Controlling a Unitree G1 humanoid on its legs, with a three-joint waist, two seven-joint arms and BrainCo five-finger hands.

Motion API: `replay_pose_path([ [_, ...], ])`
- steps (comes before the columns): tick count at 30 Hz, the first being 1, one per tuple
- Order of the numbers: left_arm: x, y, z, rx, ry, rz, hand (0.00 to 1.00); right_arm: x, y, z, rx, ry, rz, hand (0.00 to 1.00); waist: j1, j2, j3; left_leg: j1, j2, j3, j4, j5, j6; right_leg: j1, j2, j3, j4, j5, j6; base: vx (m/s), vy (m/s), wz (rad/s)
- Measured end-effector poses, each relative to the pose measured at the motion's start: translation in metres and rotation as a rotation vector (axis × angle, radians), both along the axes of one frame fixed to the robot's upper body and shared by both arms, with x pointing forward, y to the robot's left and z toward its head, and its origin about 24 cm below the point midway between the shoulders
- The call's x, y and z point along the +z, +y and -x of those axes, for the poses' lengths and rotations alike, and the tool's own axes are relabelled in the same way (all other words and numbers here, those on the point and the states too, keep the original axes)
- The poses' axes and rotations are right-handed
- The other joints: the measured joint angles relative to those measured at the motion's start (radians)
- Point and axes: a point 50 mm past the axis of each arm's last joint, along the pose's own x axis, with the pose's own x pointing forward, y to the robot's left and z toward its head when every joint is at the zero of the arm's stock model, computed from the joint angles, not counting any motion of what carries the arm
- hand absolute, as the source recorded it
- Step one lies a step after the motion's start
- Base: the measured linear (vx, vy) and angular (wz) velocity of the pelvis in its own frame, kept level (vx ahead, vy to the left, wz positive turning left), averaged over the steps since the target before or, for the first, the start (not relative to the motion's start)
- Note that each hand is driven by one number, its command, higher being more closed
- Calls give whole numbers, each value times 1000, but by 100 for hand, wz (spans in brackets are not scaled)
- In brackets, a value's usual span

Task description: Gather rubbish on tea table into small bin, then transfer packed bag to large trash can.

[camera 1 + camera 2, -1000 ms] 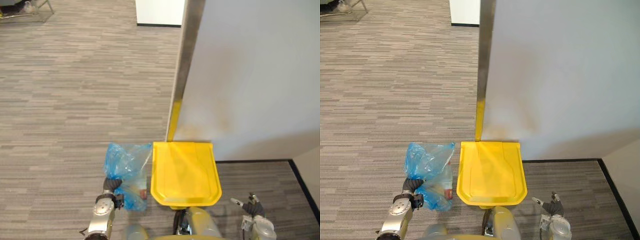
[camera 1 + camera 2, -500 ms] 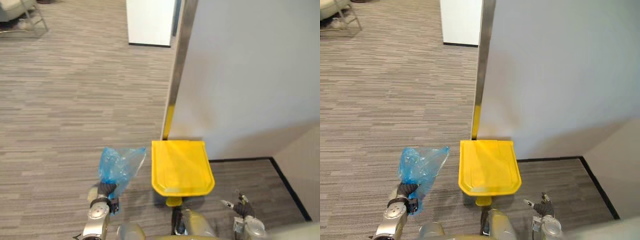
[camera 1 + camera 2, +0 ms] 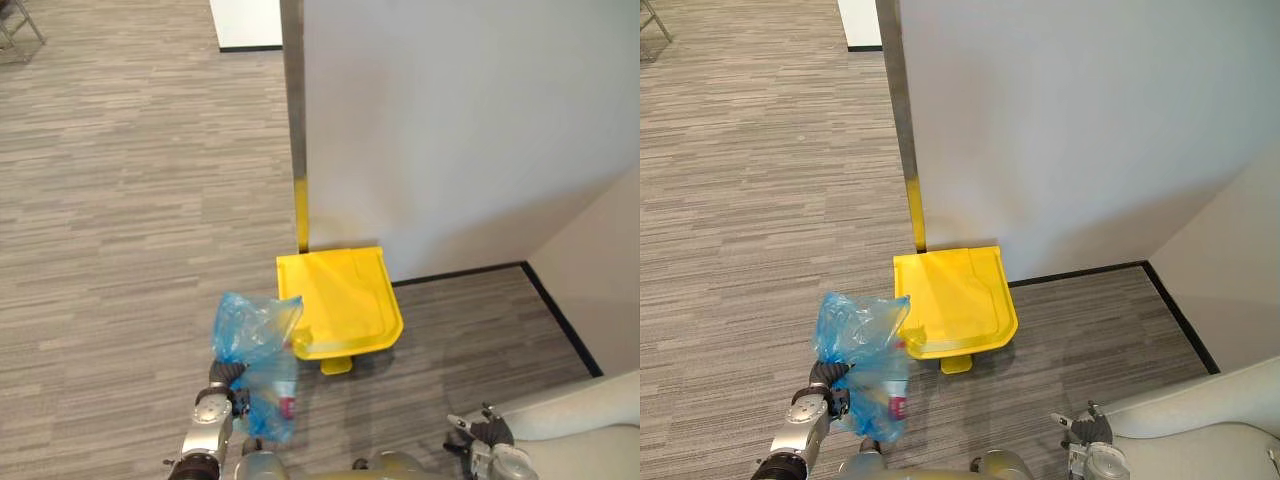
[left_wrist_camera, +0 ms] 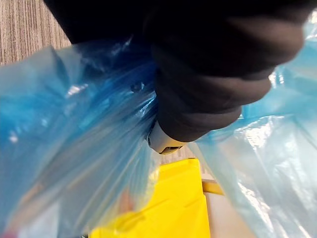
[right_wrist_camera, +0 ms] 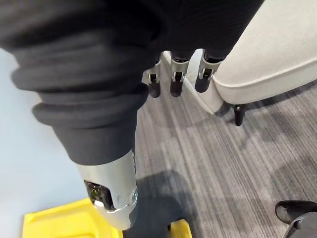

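While left hand [image 3: 228, 373] clutches blue bag [image 3: 255, 330] at yellow bin's [image 3: 340, 295] edge, right hand [image 5: 177, 79] hangs slack.

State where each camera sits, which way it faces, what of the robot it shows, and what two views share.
Left eye view: on the head, looking down at carpet; left hand grips the blue bag beside the yellow trash can, right hand at lower right.
Right eye view: same scene, slightly offset.
Left wrist view: left wrist, facing bag plastic and the can; dark cover.
Right wrist view: right wrist, facing carpet and a pale seat; relaxed fingers.
Shared: every view shows the can.
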Motion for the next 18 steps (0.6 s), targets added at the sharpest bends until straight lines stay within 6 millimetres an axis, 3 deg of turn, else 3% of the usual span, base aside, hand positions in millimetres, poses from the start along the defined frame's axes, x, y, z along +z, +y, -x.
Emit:
replay_pose_path([
  [3,0,3,-4,-1,9,-9,100,-3,-1,4,-9,20,-2,0,-9,0,-5,42,-18,25,-86,58,13,30,-1,8,-68,43,8,-20,66,-5],
  [7,1,17,-11,2,37,-45,100,-8,-5,12,-45,63,-12,0,-33,21,-15,85,-38,44,-225,135,29,43,0,15,-150,98,15,-66,60,-2],
  [14,-14,20,18,23,117,-45,100,-12,-10,24,-51,113,-7,0,-49,32,-13,133,-74,50,-272,142,38,62,-25,31,-175,118,38,-101,70,-5],
  [18,-20,25,36,37,161,-51,100,-11,-11,24,-50,114,-2,0,-32,34,-11,133,-92,61,-272,132,44,64,-39,54,-192,125,51,-69,73,-6],
])
